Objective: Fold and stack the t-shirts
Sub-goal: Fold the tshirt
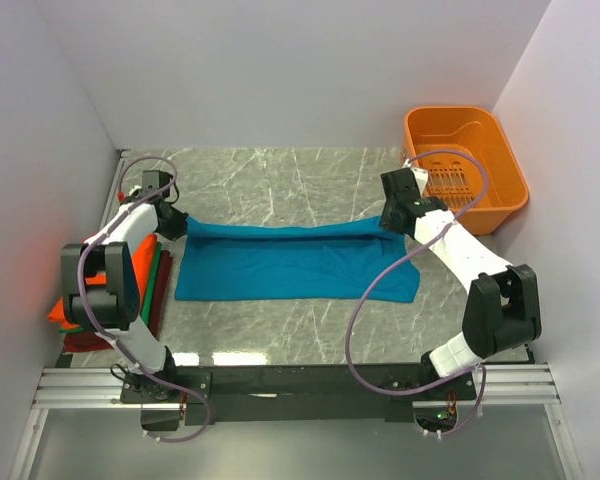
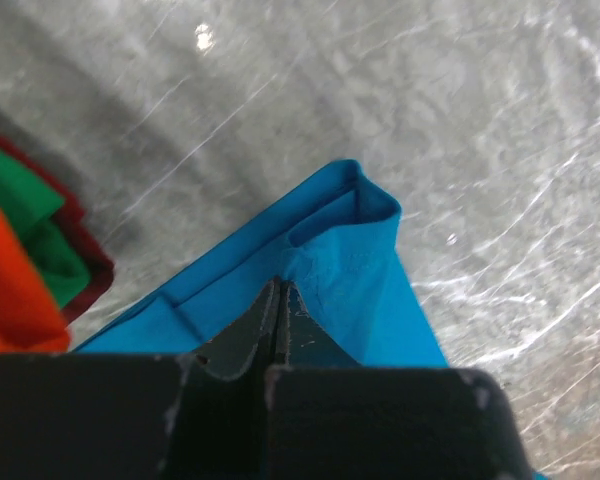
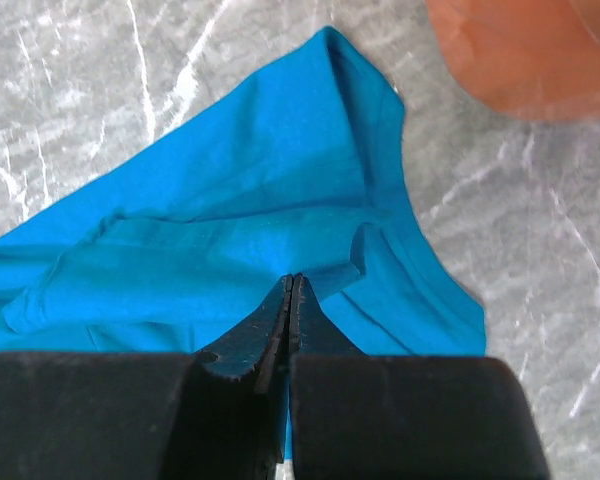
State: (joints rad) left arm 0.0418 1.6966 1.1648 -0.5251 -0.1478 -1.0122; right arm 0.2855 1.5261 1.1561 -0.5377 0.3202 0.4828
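Teal shirt [image 1: 295, 265] spread mid-way across the surface [image 1: 280, 180], long axis running left edge to right edge, far hem taut between the arms. Left end effector [image 1: 177, 228] and right end effector [image 1: 388, 225] each pinch one far corner, jaws closed on cloth. The folded stack [image 1: 152, 285] lies at the left edge, nearer the left arm.

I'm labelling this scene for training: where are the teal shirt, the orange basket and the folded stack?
teal shirt [image 1: 290, 265], top view, middle of the cloth.
orange basket [image 1: 452, 112], top view, far rim.
folded stack [image 2: 10, 300], left wrist view, on its orange shirt.
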